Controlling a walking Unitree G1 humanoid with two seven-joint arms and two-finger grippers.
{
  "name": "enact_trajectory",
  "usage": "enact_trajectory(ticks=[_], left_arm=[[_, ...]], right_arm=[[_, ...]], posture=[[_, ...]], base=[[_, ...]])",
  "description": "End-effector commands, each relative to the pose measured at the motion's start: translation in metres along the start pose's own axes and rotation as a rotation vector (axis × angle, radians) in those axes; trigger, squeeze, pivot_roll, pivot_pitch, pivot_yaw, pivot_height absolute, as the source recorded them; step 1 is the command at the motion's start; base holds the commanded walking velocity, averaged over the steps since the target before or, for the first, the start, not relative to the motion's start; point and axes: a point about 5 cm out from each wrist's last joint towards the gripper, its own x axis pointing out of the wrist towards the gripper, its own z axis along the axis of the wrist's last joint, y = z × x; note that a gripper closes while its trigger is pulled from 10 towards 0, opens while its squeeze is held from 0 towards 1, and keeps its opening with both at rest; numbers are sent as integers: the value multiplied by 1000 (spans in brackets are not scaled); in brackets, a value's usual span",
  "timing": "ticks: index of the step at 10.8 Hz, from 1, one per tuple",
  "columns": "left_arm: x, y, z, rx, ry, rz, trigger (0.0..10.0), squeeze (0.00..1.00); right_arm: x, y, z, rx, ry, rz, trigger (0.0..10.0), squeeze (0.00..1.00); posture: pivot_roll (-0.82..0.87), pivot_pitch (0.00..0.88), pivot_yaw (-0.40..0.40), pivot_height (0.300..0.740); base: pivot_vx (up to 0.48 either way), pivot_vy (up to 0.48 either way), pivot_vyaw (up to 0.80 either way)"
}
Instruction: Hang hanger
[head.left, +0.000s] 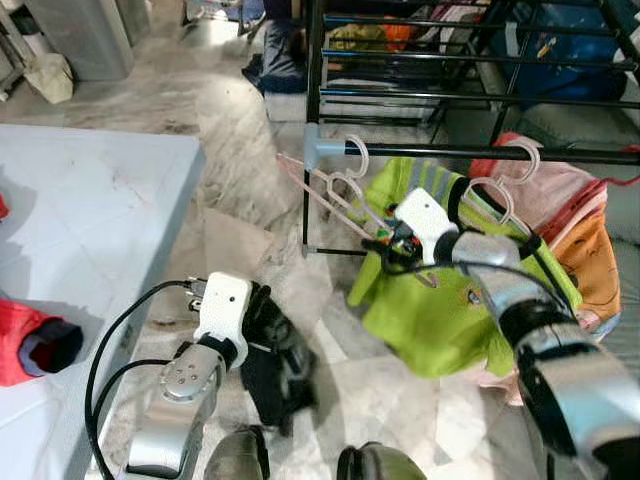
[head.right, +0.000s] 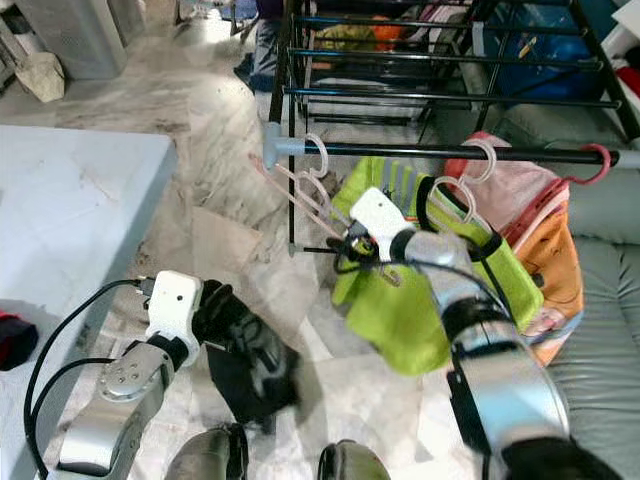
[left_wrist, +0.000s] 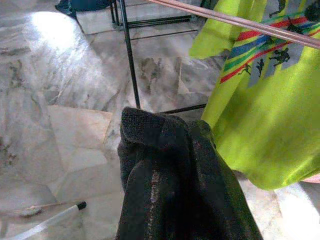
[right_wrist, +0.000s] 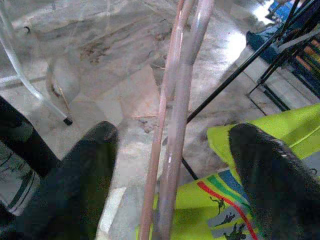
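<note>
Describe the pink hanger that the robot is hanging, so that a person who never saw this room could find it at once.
Find the black drying rack and follow its front rail to the grey end cap. Beside it hooks the pink hanger, slanting down to the right gripper, whose fingers stand on either side of its bars. Its neighbours carry green and pink clothes; this one is bare.

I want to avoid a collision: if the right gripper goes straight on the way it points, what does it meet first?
Probably the pink hanger: its bars run between the open fingers of the right gripper, just ahead. Beyond lies the marble floor. Depth is unclear.
</note>
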Motion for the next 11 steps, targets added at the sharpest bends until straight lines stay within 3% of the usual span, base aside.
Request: enact_trajectory(ticks=[1,6,11], left_arm=[[-2,-1,9,4,-37,-10,10000,0],[-1,-5,7,6,-22,-28,10000,0],[1,-5,7,9,-16,-36,10000,0]], right_arm=[[2,1,2,-17,7,21,0,0],[13,3,14,20,29,78,0,0],[11,6,6,13,72,108,0,0]], posture=[[25,171,-14,740],[35,168,-6,740],[31,161,-3,740]], base=[[0,0,0],[0,0,0],[0,0,0]])
